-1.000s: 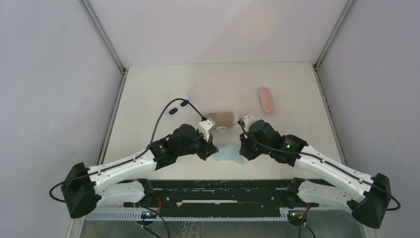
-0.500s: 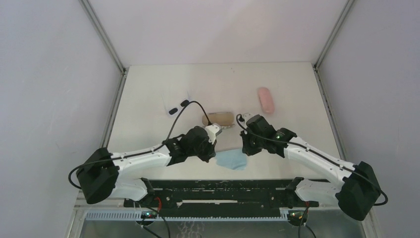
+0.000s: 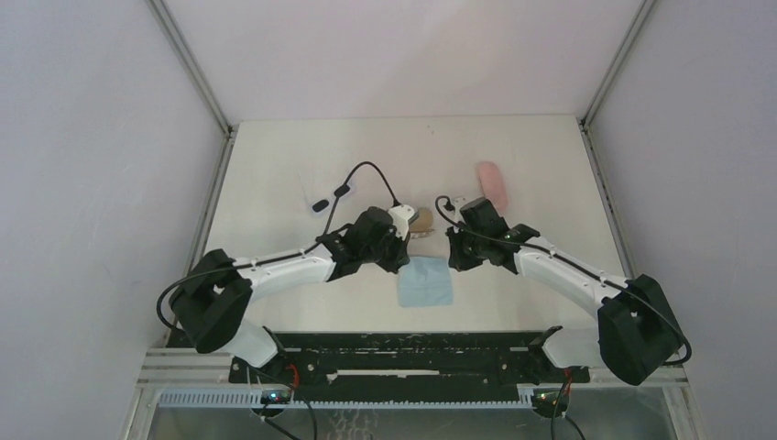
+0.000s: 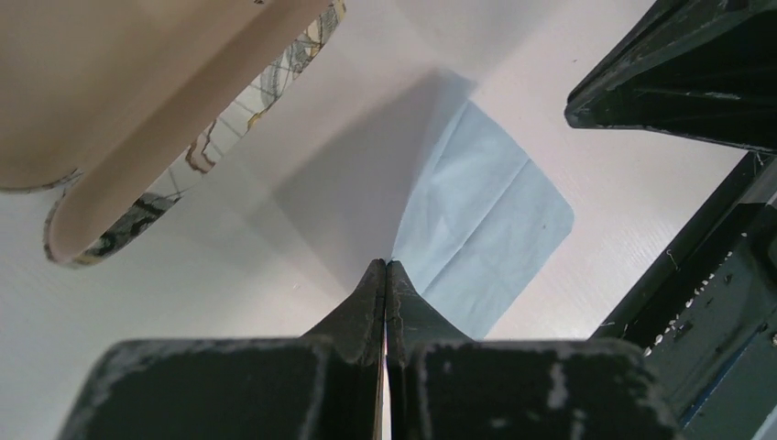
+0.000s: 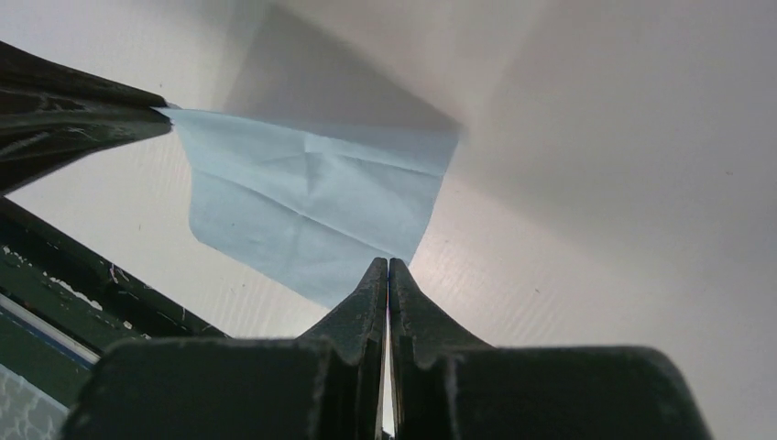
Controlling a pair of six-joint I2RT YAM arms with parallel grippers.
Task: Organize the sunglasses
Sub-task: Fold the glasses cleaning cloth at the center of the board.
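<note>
The white-framed sunglasses [image 3: 321, 204] lie on the table at the far left, beside my left arm's cable. The black-framed pair is not in view. A light-blue cloth [image 3: 426, 283] lies spread between my two grippers. My left gripper [image 3: 403, 255] is shut with its tip at the cloth's far left corner; the cloth [image 4: 486, 229] runs away from its tip [image 4: 386, 264]. My right gripper [image 3: 452, 257] is shut at the far right corner, its tip [image 5: 387, 261] on the cloth's [image 5: 302, 202] edge.
An open tan case [image 3: 420, 220] with a patterned lining [image 4: 220, 128] lies just beyond the left gripper. A pink oval case [image 3: 492, 186] lies at the far right. The black rail of the arm bases [image 3: 403, 344] runs along the near edge.
Both grippers moved away from the near edge toward the tan case. The cloth, spread between them a second ago, still lies spread out.
</note>
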